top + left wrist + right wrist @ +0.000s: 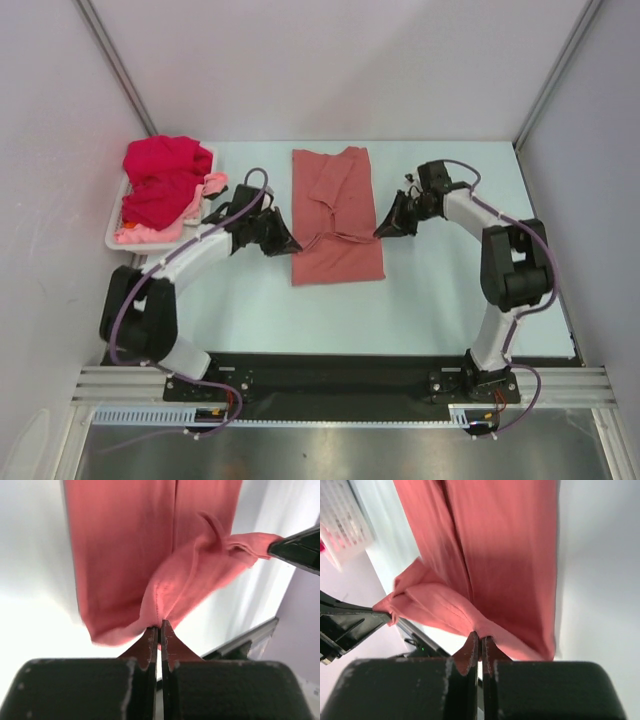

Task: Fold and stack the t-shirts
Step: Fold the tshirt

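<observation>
Top view: the salmon-red t-shirt (335,200) is being held flat on the table (440,300) as a long strip btwn the two claws. The L claw (293,246) is being clamped at one long edge and the R claw (381,230) at the opposite edge. A raised fold of cloth is being stretched across from one claw to the other. Behind and outboard of the L claw, the crimson t-shirt (160,180) and the light pink t-shirt (140,235) are being carried in the white basket (113,238), well apart from the R claw.

L wrist view: the L claw (160,628) is being clamped tight on a hem of the salmon-red t-shirt (125,555), w/ only a sliver btwn the jaws. The rest of the cloth is being spread ahead of the tips. Ahead and to the R, the fold's other end is being gripped by the R claw (297,550).

R wrist view: the R claw (480,639) is likewise being clamped tight on the shirt's edge (510,555), cloth lying ahead. The L claw (345,622) is being shown ahead-L, pinching the fold's far end; the basket (345,525) is farther ahead-L.
</observation>
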{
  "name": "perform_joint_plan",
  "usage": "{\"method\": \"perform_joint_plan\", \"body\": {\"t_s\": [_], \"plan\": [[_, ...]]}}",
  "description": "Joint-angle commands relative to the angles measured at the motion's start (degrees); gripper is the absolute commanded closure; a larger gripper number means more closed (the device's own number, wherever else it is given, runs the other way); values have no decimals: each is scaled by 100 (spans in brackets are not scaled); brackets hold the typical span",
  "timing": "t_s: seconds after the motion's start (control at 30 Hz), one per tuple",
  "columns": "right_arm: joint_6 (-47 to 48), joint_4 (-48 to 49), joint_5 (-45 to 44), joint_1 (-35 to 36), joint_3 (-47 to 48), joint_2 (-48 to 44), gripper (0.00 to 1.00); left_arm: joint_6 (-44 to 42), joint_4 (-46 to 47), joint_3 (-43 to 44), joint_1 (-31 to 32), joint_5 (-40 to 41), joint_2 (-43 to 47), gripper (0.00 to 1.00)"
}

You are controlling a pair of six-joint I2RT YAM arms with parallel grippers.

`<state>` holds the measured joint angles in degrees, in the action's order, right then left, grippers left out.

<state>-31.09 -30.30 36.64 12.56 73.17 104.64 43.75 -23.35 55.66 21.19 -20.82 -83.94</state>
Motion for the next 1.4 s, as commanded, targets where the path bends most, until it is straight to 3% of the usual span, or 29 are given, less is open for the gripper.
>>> {"method": "perform_joint_plan", "body": {"t_s": [0.0,0.13,0.5,1.37], "plan": [[262,-440,115,-148,908,608,100,-428,85,814,-203,17,-569,100],[200,-555,255,-245,1865,1233,100,-490,77,1359,-370,-106,-1290,99],[156,-731,528,-403,2939,2306,100,-472,6,2265,-713,-151,-2222,100],[-72,-898,651,-526,4021,3255,93,-490,-248,3345,-1012,-344,-3348,97]]}}
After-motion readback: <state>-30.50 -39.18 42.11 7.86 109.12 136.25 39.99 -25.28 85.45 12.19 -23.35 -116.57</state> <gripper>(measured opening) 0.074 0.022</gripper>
